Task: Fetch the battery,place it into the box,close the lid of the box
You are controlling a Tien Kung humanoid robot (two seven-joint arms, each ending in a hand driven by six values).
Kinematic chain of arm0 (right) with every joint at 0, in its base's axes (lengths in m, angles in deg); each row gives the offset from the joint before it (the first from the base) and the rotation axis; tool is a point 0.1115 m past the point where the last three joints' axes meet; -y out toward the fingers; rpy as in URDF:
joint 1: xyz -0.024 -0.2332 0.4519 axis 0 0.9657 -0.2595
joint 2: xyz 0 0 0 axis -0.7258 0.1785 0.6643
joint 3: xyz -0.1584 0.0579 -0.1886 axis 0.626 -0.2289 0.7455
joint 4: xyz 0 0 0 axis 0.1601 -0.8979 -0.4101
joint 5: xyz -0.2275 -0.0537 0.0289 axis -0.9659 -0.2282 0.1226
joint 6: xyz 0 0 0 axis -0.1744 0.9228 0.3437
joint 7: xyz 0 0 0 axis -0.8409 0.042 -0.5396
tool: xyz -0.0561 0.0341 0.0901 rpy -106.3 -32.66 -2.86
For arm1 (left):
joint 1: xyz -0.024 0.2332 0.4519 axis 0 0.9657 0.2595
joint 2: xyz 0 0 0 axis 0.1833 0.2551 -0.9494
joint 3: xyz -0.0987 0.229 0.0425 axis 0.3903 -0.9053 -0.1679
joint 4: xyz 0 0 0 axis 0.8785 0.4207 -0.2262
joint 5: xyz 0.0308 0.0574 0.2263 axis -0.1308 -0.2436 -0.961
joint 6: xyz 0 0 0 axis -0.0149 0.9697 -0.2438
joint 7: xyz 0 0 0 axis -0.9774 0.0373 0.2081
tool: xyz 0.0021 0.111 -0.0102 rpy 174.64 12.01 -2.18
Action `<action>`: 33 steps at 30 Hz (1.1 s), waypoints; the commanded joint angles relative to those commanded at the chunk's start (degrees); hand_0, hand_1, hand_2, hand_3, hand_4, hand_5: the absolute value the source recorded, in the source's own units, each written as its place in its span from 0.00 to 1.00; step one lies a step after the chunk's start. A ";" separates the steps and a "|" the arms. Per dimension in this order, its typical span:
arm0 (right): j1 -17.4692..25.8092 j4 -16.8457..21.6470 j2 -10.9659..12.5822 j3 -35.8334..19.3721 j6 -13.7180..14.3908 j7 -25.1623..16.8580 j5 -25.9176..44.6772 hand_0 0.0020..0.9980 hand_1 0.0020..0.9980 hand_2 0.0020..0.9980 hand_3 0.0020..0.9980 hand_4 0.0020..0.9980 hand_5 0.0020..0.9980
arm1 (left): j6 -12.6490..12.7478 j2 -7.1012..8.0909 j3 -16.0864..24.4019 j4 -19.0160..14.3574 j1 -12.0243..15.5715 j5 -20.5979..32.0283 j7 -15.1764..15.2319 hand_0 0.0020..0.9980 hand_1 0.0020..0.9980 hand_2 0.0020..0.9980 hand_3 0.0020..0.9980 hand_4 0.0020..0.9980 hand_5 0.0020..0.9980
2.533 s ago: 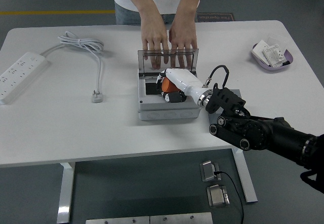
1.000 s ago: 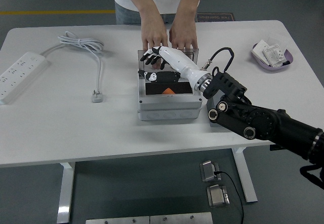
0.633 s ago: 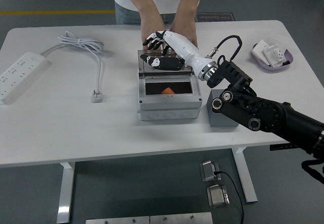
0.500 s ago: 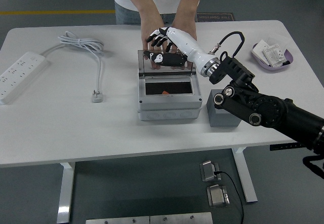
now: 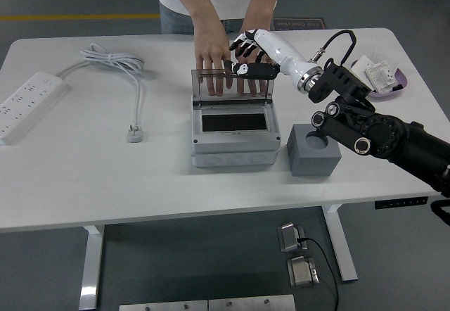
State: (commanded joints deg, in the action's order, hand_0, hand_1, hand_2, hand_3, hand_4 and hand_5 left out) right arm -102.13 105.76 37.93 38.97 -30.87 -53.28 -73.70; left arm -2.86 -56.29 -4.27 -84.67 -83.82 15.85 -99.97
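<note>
In the middle of the white table [image 5: 211,191] sits the grey box [image 5: 232,142], its clear lid [image 5: 232,86] standing upright along the far edge and its dark opening facing up. Nothing of the battery can be made out inside that dark opening from this view, so its place cannot be told. Above and just behind the lid's right end hangs the right hand [image 5: 249,54], white-backed with black fingers [image 5: 242,43], reached in from the right on a black arm [image 5: 380,135]; the fingers are loosely spread and curved, clamped on nothing, with the thumb lying across near the lid's top right corner. Whether any fingertip touches the lid cannot be told. At the far side a person in a white top stands against the table, with both of the person's hands [image 5: 211,54] laid flat, fingers down, right behind the lid and seen partly through it. Just right of the box stands a small grey block [image 5: 313,150] with a round hollow in its top, below the robot's forearm. Far to the right lies a purple dish [image 5: 380,79] holding small white items. On the left side of the table rests a white power strip [image 5: 28,103], and its white cable [image 5: 112,65] loops across the far left and ends in a plug [image 5: 136,134] left of the box.
</note>
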 joint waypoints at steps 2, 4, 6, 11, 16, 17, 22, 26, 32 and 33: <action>-0.03 -0.11 0.13 0.35 -0.09 0.07 0.09 0.50 0.62 0.62 0.62 0.76 0.54 | 0.00 0.01 0.05 -0.01 0.01 -0.06 -0.03 0.66 0.73 0.69 0.62 0.62 0.20; 0.00 -0.20 0.15 0.66 -0.17 0.09 0.18 0.64 0.63 0.62 0.62 0.77 0.56 | 0.00 0.04 0.09 -0.01 0.00 -0.10 -0.05 0.66 0.73 0.69 0.62 0.62 0.20; 0.05 -0.27 0.13 0.95 -0.25 0.08 0.23 0.64 0.63 0.62 0.62 0.77 0.56 | 0.00 0.05 0.01 0.00 -0.05 -0.03 0.00 0.66 0.73 0.69 0.62 0.62 0.20; 0.18 0.01 0.20 1.51 -0.27 0.22 0.18 0.72 0.66 0.63 0.64 0.84 0.70 | -0.02 0.03 -0.21 0.04 -0.18 0.21 0.14 0.66 0.73 0.69 0.62 0.62 0.20; 0.31 0.49 0.42 2.34 -0.25 0.26 0.22 0.74 0.67 0.64 0.64 0.87 0.73 | -0.01 0.02 -0.24 0.04 -0.18 0.29 0.13 0.66 0.73 0.69 0.62 0.62 0.20; 0.38 0.58 0.47 2.50 -0.26 0.29 0.20 0.74 0.67 0.64 0.64 0.87 0.73 | -0.01 0.01 -0.25 0.04 -0.18 0.30 0.14 0.66 0.73 0.69 0.62 0.62 0.20; 0.75 0.97 0.69 3.38 -0.34 0.57 0.05 0.74 0.67 0.64 0.64 0.87 0.73 | -0.02 -0.07 -0.54 0.09 -0.21 0.64 0.30 0.66 0.73 0.69 0.62 0.62 0.20; 0.95 1.60 1.05 3.60 -0.33 0.92 -0.33 0.74 0.67 0.64 0.64 0.87 0.73 | 0.00 -0.09 -0.72 0.11 -0.14 0.87 0.38 0.66 0.73 0.69 0.62 0.62 0.20; 1.22 2.81 1.63 3.61 -0.17 1.49 -0.93 0.74 0.67 0.64 0.64 0.87 0.73 | 0.07 -0.11 -0.82 0.13 -0.09 1.07 0.46 0.66 0.73 0.69 0.62 0.62 0.21; 1.30 3.20 1.74 3.50 -0.10 1.69 -1.23 0.70 0.67 0.64 0.65 0.87 0.73 | 0.08 -0.13 -0.90 0.14 -0.08 1.18 0.50 0.66 0.73 0.69 0.62 0.63 0.21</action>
State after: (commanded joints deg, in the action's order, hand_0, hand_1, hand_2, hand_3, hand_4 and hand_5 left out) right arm -100.83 108.95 39.67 42.47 -30.98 -51.59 -74.93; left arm -2.78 -56.42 -5.17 -84.53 -83.90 17.03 -99.47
